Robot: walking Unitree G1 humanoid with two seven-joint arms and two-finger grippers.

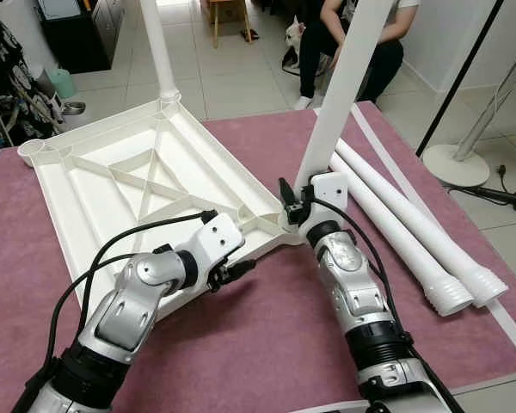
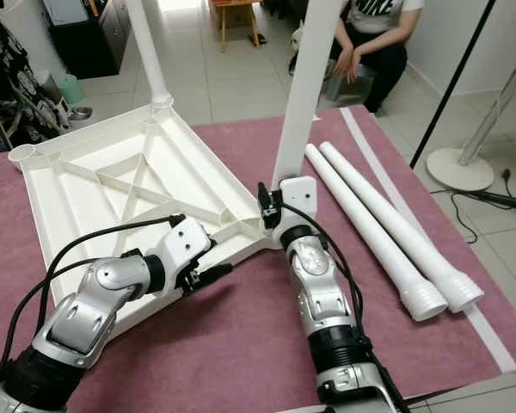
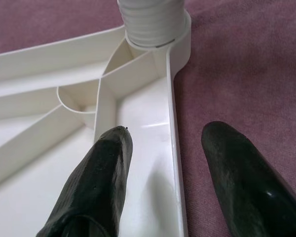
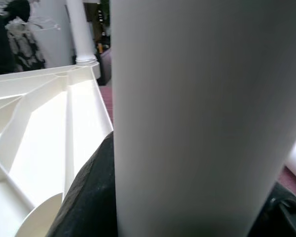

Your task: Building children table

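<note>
1. We see the right gripper (image 1: 291, 206) clamped on the upright table leg (image 1: 340, 95) just above its base; in the right wrist view the white tube (image 4: 202, 118) sits between the two black fingers (image 4: 89, 197), one on each side and touching it.
2. This leg stands in the near right corner socket of the upturned white tabletop (image 1: 129, 181), which lies underside up on the maroon cloth (image 1: 267, 344) covering the worktop.
3. The left gripper (image 1: 241, 268) is spread apart at the tabletop's near edge, just left of that corner. The left wrist view shows one finger (image 3: 96, 182) over the inner white panel and the other over the cloth, with the rim (image 3: 173, 163) between them; we cannot tell whether either finger touches it.
4. The same wrist view shows the ribbed end of the leg (image 3: 150, 19) seated in the socket, a detail that the head views hide behind the right gripper.
5. The head views add a second leg (image 1: 159, 52) standing at the far corner, two loose legs (image 1: 413, 232) lying side by side on the cloth to the right, and a seated person (image 2: 370, 43) beyond the worktop.
</note>
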